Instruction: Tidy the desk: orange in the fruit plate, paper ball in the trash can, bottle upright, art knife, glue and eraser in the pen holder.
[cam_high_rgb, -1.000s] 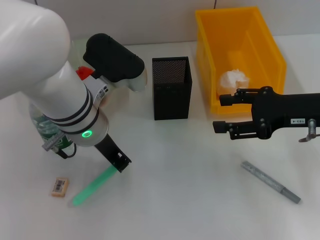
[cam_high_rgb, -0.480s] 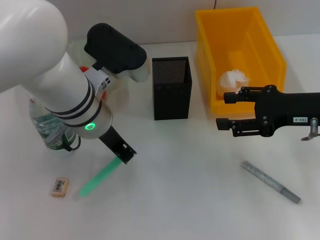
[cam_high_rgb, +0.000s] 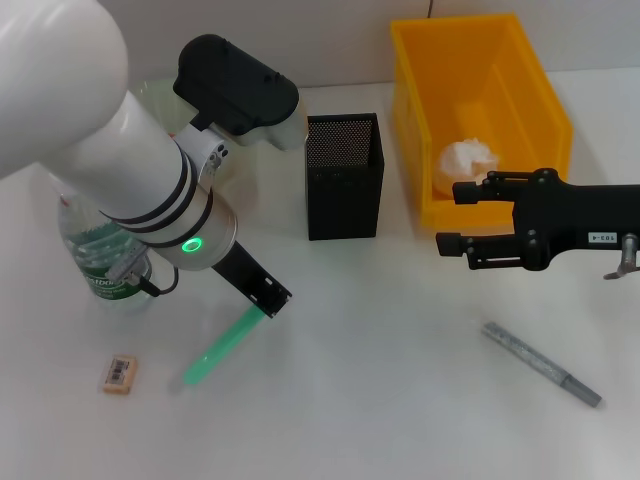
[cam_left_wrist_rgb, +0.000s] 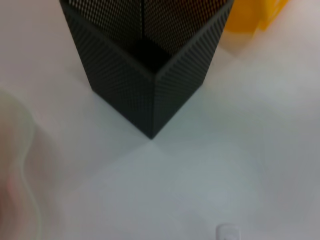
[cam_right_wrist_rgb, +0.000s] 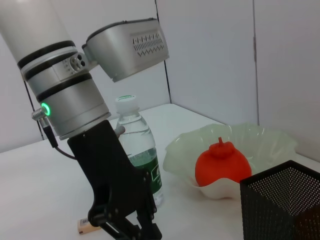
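- Overhead, in the head view, the left hand (cam_high_rgb: 268, 298) clenches the green glue (cam_high_rgb: 222, 346), which slants down from it toward the desk (cam_high_rgb: 350, 380), near the eraser (cam_high_rgb: 118, 373); the pen holder (cam_high_rgb: 343, 175) stands well apart. The right hand (cam_high_rgb: 448, 218) hovers spread beside the trash can (cam_high_rgb: 480, 110) holding the paper ball (cam_high_rgb: 468, 157); the art knife (cam_high_rgb: 541, 363) lies below it.
- Left wrist view: the pen holder (cam_left_wrist_rgb: 150, 60) and part of the trash can.
- Right wrist view: the bottle (cam_right_wrist_rgb: 138, 150) stands upright; the orange (cam_right_wrist_rgb: 221, 164) sits in the fruit plate (cam_right_wrist_rgb: 270, 145).
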